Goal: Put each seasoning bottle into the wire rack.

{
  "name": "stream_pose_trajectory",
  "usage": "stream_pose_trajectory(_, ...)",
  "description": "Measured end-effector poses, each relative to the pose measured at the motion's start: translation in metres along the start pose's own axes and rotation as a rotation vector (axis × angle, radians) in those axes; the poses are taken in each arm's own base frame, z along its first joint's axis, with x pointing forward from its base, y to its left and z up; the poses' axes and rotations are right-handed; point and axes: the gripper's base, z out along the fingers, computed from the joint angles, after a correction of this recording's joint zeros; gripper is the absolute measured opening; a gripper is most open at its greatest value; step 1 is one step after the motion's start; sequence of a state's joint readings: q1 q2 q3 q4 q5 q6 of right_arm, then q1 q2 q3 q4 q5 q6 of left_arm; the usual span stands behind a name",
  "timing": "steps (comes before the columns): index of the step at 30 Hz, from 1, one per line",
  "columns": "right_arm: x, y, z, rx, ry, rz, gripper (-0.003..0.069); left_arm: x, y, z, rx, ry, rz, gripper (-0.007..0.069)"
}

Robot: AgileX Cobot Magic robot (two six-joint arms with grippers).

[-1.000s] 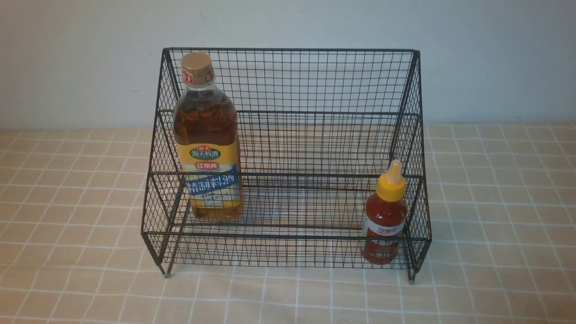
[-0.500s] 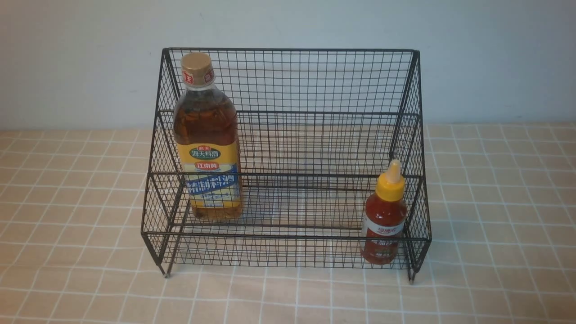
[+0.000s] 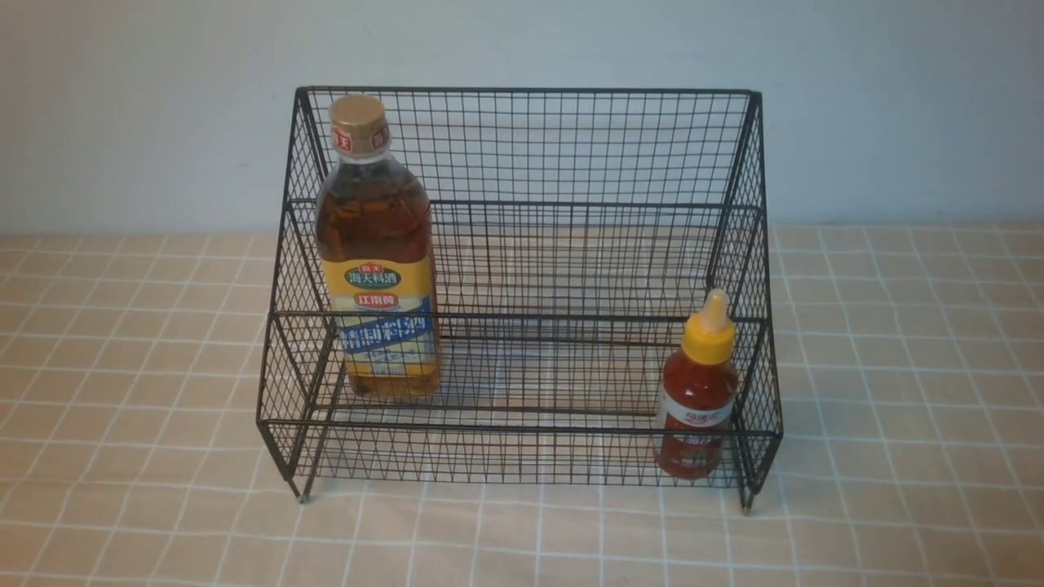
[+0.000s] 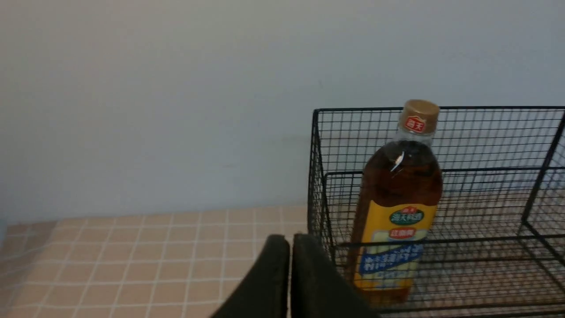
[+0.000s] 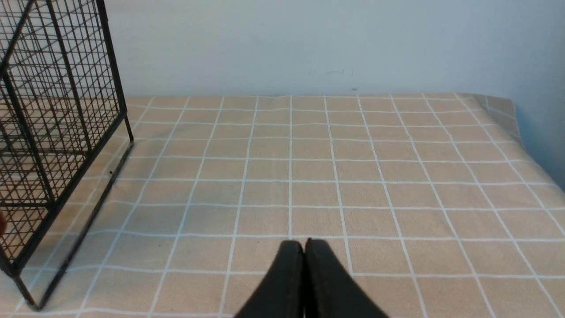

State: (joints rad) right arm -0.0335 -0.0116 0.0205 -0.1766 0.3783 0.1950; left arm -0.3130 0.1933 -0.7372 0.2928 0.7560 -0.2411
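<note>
Surface: tablecloth (image 3: 122,342) in peach squares with white lines, covering the table | Room: plain pale wall (image 3: 122,106) behind | rack (image 3: 522,147) near wall | tall bottle (image 3: 377,261) upright, upper tier, left end | red bottle (image 3: 695,395) upright, lower tier, right end | left gripper (image 4: 290,247) clenched, empty, beside rack | right gripper (image 5: 304,249) clenched, empty, over bare cloth

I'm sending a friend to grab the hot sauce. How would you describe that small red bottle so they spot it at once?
Find the black wire rack on the checked tablecloth. Look in its lower front tier, at the right-hand end. The small red bottle stands upright there with a yellow nozzle cap, far shorter than the tall amber bottle at the left end.
</note>
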Motion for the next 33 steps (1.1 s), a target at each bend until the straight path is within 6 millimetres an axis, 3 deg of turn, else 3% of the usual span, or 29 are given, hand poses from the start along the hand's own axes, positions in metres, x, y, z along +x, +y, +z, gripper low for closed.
stream_pose_trajectory(6,0.000,0.000,0.000,0.000,0.000,0.000,-0.0014,0.044,-0.012,0.018,-0.020,-0.106,0.113,-0.0006)
stream_pose_trajectory(9,0.000,0.000,0.000,0.000,0.000,0.000,-0.0014,0.080,-0.011,0.036,-0.075,-0.041,0.128,-0.0006)
stream_pose_trajectory(10,0.000,0.000,0.000,0.000,0.000,0.000,-0.0014,0.083,-0.011,0.037,-0.084,-0.038,0.131,-0.0006)
stream_pose_trajectory(14,0.000,0.000,0.000,0.000,0.000,0.000,-0.0014,0.139,-0.007,0.056,-0.122,0.122,0.122,-0.0006)
stream_pose_trajectory(19,0.000,0.000,0.000,0.000,0.000,0.000,-0.0014,0.183,-0.007,0.062,-0.117,0.239,0.114,-0.0006)
stream_pose_trajectory(22,0.000,0.000,0.000,0.000,0.000,0.000,-0.0014,0.197,-0.007,0.063,-0.114,0.268,0.111,-0.0006)
stream_pose_trajectory(33,0.000,0.000,0.000,0.000,0.001,0.000,-0.0014,0.196,-0.007,0.060,-0.118,0.214,0.109,-0.0006)
